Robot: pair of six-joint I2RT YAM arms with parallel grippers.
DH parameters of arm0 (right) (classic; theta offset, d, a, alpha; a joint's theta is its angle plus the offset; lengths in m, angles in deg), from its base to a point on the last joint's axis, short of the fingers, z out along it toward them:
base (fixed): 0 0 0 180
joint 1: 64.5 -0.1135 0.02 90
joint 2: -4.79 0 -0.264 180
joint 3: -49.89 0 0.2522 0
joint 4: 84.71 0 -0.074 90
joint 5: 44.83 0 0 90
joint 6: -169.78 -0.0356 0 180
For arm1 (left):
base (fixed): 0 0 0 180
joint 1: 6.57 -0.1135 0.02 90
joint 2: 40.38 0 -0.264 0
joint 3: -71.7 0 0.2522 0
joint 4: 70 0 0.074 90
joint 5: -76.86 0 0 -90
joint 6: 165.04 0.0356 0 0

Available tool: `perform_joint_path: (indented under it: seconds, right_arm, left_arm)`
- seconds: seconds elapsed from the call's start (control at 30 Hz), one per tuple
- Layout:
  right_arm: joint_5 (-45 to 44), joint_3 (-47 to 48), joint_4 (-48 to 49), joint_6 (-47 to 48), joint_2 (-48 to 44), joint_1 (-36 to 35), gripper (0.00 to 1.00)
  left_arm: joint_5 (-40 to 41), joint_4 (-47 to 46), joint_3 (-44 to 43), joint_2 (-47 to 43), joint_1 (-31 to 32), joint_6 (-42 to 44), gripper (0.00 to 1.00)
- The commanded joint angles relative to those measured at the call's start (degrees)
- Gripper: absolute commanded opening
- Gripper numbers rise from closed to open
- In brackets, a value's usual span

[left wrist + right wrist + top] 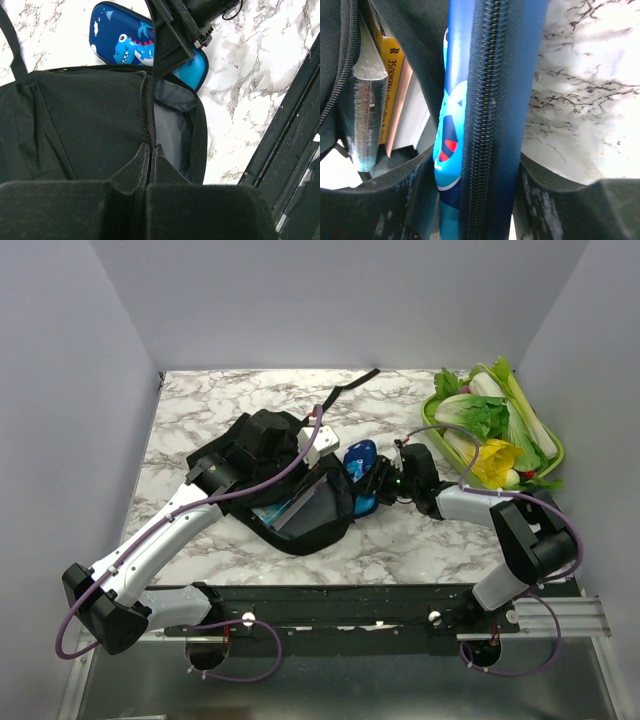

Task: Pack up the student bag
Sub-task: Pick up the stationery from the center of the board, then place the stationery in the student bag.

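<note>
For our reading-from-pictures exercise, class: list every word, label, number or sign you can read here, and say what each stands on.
"CHOOSE", turned on its side, first letter unclear: black print on the yellow book spine inside the student bag.
The small wavy mark above it: too small to read.
The blue pencil case: a dinosaur picture, no words.
Nothing else is readable.

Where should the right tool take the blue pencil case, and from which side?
Pinch the pencil case across its two flat faces, straddling the zipper edge, coming from the side away from the bag: that narrow edge faces the right tool, with the bag's mouth just beyond.
</note>
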Motion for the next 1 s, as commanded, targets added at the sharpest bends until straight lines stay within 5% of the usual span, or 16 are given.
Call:
perform_joint_path:
  seconds: [0.0, 0.2, 0.4, 0.67, 0.97]
  right_arm:
    - [-6.6, 2.5, -7.6, 4.8, -2.6, -0.9, 0.58]
    - [-18.2, 5.0, -22.9, 8.2, -17.5, -0.9, 0.44]
    - [-11.4, 5.8, -32.5, 4.0, -29.7, -2.4, 0.34]
    - [-5.8, 6.2, -36.4, -11.3, -26.9, -14.3, 0.33]
    - [-6.7, 13.6, -35.9, -19.5, -16.0, -16.9, 0.37]
  left_arm:
    - [-2.3, -1.6, -1.3, -0.9, 0.8, -1.1, 0.00]
    - [-1.9, -1.2, -1.8, -0.7, 0.8, -0.8, 0.00]
    - [-0.6, -1.3, -1.8, -0.4, 0.9, -0.2, 0.00]
    - [1.1, -2.3, -2.1, 0.0, 0.9, -0.1, 0.00]
    - [0.5, -2.0, -1.9, -1.3, 1.1, 0.1, 0.00]
